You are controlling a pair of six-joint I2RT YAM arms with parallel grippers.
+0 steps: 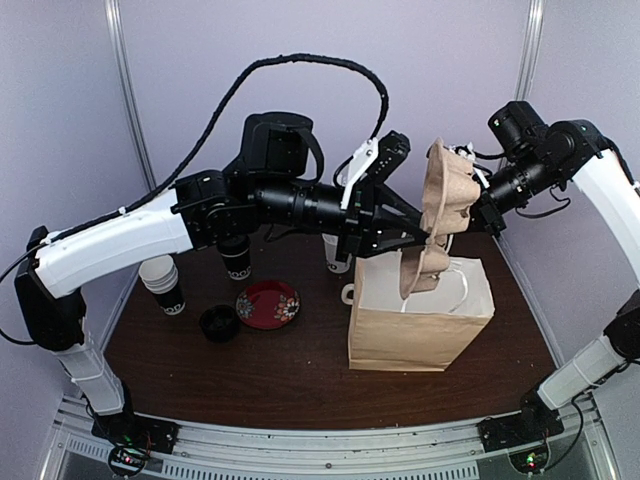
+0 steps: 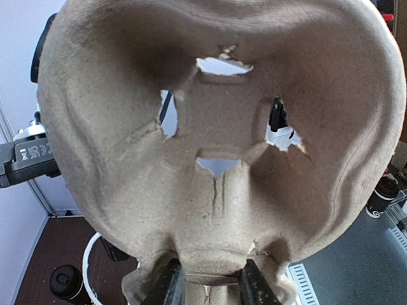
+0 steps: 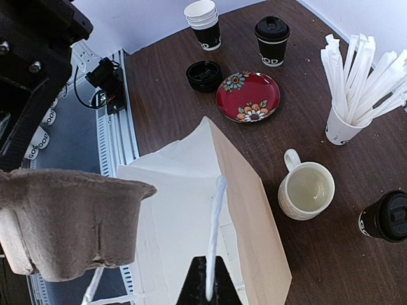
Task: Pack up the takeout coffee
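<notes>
Filling the left wrist view, one moulded-pulp cup carrier [image 2: 222, 127] hangs on edge above the mouth of the single brown paper bag [image 1: 420, 330]. Its lower rim is pinched between the fingers of the left gripper [image 2: 206, 283], while the right gripper [image 3: 206, 279] hovers over the bag with its jaws shut. Two takeout coffees [image 3: 272, 39] stand on the table [image 1: 300, 390] outside the bag: the nearer coffee [image 3: 386, 217] just past the one cream mug [image 3: 306, 190] beside the bag, and the farther coffee well apart beyond the one red plate [image 3: 248, 95], near one stack of lidless cups [image 3: 202, 22], one loose black lid [image 3: 203, 75] and one cup of straws [image 3: 343, 127].
</notes>
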